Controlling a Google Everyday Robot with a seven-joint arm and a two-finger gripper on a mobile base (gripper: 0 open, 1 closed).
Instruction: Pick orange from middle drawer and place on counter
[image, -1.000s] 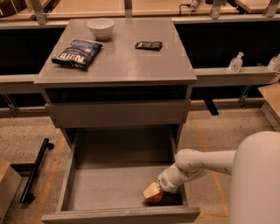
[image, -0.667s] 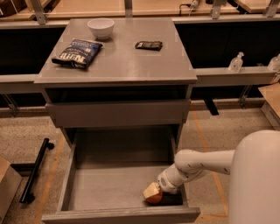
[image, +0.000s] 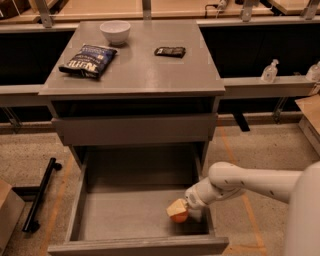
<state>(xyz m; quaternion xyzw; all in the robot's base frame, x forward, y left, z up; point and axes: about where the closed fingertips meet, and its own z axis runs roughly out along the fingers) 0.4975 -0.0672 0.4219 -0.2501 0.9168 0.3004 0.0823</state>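
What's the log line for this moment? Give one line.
stage: pick | gripper: in drawer, at orange | orange: drawer front-right | counter: bowl, bag, bar; no orange yet

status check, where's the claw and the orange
Status: claw down in the open drawer, front right corner, at the orange. Orange not yet on counter. On counter: bowl, chip bag, dark bar, bare space between.

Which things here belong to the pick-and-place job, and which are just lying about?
Job: small round orange fruit, at the front right of the open matte grey middle drawer; flat grey counter; gripper, down in the drawer at the orange.
Lying about: white bowl, dark blue crisp bag and small dark packet on the counter; clear pump bottle off to the right.
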